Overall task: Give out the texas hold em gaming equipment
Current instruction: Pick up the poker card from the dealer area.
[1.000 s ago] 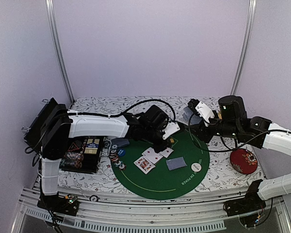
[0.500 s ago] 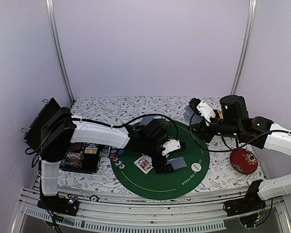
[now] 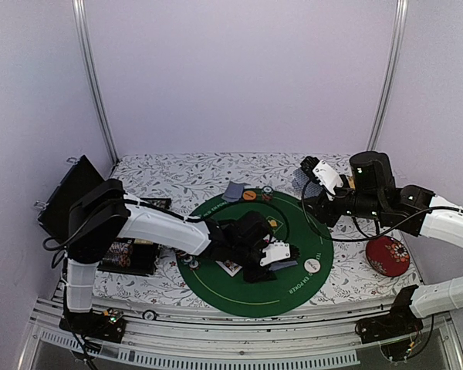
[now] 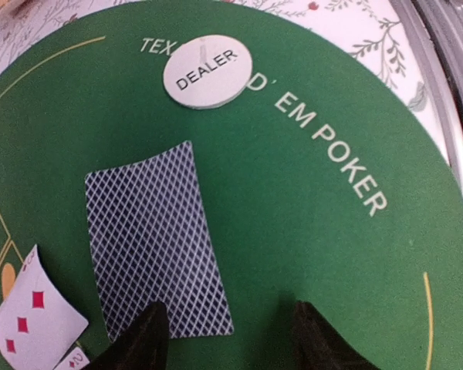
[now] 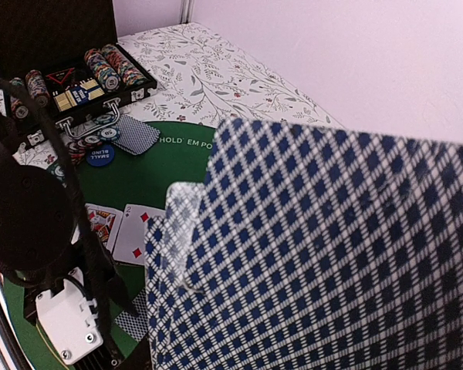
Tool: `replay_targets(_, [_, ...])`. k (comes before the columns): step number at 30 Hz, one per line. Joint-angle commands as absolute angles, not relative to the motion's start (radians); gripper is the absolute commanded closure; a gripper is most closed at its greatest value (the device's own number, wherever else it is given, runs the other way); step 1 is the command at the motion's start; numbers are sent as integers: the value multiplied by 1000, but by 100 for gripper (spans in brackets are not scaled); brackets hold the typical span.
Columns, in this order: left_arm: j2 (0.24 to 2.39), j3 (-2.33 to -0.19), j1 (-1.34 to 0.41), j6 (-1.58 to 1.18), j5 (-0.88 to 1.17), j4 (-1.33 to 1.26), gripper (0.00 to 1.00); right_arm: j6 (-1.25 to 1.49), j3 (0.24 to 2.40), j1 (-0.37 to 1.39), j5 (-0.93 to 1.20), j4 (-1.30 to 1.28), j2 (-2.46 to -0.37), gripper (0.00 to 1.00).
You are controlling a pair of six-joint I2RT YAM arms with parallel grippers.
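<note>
Left claw (image 4: 228,325) wide over latticed card (image 4: 156,250); right claw (image 3: 312,179) around fanned cards (image 5: 316,254).

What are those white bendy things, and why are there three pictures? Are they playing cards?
They are two robot arms, bolted at the table's near edge. One picture looks down on both from above; the other two come from a small camera on each wrist. On the table lies a round green mat for poker. The left hand is open, hovering over a face-down card near the white DEALER disc. The right hand grips a stack of blue-backed cards up in the air. A black case holding chips stands open at the left.
</note>
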State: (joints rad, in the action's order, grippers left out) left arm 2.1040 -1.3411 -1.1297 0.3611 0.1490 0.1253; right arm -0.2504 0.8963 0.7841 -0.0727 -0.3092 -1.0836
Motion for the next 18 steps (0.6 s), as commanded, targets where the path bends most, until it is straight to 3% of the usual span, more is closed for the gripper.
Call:
replay_targets(1, [2118, -1375, -1147, 393, 66, 82, 50, -255, 913, 779, -72, -300, -1076, 56])
replay_targets(4, [2150, -1396, -1159, 403, 18, 106, 63, -256, 913, 780, -74, -301, -1073, 56])
replay_targets(18, [2186, -1398, -1255, 531, -333, 99, 60, -258, 922, 780, -67, -300, -1081, 56])
